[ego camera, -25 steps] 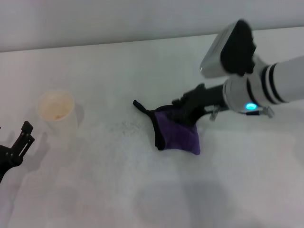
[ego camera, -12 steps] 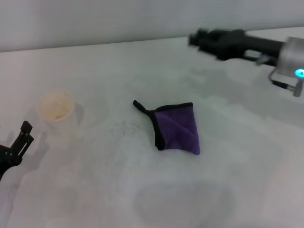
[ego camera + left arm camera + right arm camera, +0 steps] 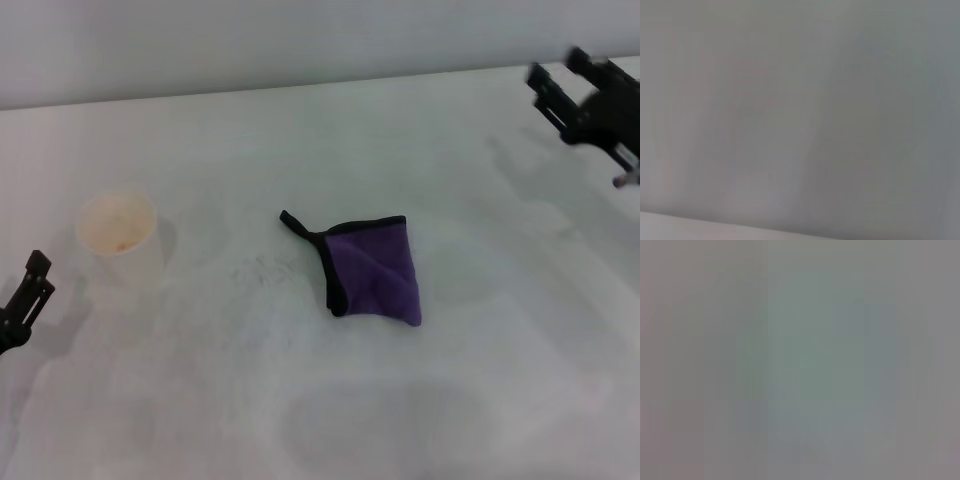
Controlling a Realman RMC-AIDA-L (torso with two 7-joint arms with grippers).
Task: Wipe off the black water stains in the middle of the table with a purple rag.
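Note:
The purple rag (image 3: 375, 268) lies folded on the white table (image 3: 480, 400) near the middle, its black loop (image 3: 293, 222) pointing to the left. No dark blot shows anywhere; only faint grey speckles (image 3: 262, 268) lie just left of the rag. My right gripper (image 3: 558, 72) is up at the far right edge of the head view, well away from the rag, open and empty. My left gripper (image 3: 28, 292) sits low at the left edge, parked. Both wrist views show only blank grey.
A white paper cup (image 3: 120, 235) stands on the table at the left, between the left gripper and the rag. The table's far edge (image 3: 300, 90) meets a pale wall.
My right gripper let go of the rag, rose and swung away to the far right. The rag stays flat where it was left. The left gripper slid slightly further left.

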